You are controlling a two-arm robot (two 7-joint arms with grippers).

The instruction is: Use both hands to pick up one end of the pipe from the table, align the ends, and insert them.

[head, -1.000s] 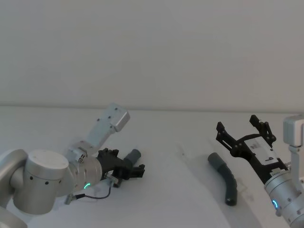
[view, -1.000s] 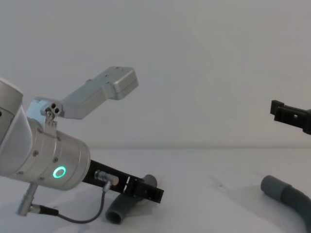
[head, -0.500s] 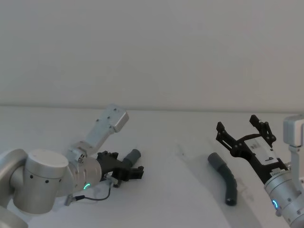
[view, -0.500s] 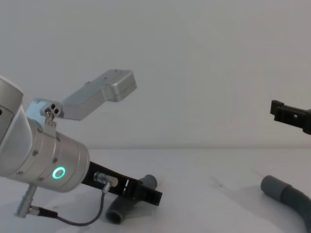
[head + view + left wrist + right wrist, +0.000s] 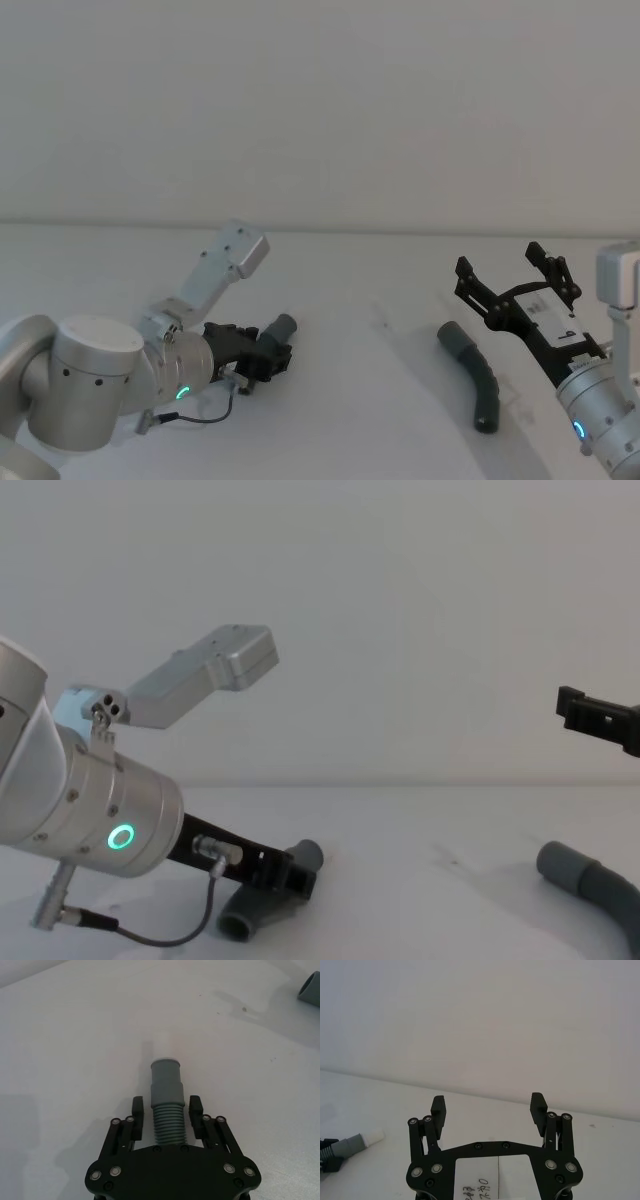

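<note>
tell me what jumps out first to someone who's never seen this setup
The left gripper is low over the left side of the white table, a finger on each side of one ribbed hose piece just behind its white-tipped cuff, with slim gaps showing. On the right, the right gripper hangs wide open in the air near the second hose piece, which lies loose on the table.

Right gripper with fingers spread wide over the table, white-tipped cuff farther off.
</note>
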